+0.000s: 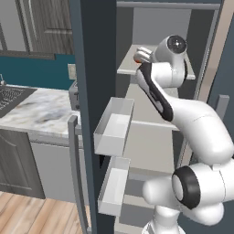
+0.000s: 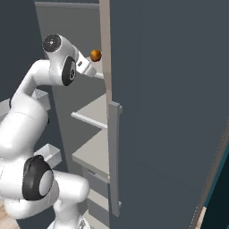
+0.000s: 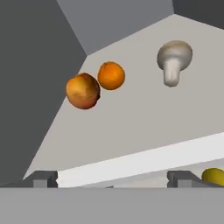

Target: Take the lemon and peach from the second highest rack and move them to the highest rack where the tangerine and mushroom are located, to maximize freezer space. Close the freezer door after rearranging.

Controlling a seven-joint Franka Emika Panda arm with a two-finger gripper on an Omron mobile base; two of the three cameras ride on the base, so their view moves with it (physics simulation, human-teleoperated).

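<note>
Peach (image 3: 82,90) sits on the top rack (image 3: 131,113), ahead of the gripper (image 3: 113,178) and a bit to its left in hand view, touching the tangerine (image 3: 111,75) just beside it on the far side. Mushroom (image 3: 173,60) lies further along the same rack, ahead and to the right of the gripper, well apart from the two fruits, cap away, stem pointing back toward the hand. Lemon (image 3: 213,176) shows at the lower right corner, just past the right fingertip (image 3: 181,177), below the rack's pale front edge, so on the level under it; partly cut off by the frame. Gripper is spread wide w/ nothing between the tips, hanging just in front of the rack edge. In right base view the hand is up at top-rack height by an orange fruit (image 2: 95,55); can't tell which one. Freezer door (image 2: 170,112) stands open beside the arm, handle (image 2: 114,156) facing out. Left base view: door bins (image 1: 114,125) on the open freezer door, left of the arm.
</note>
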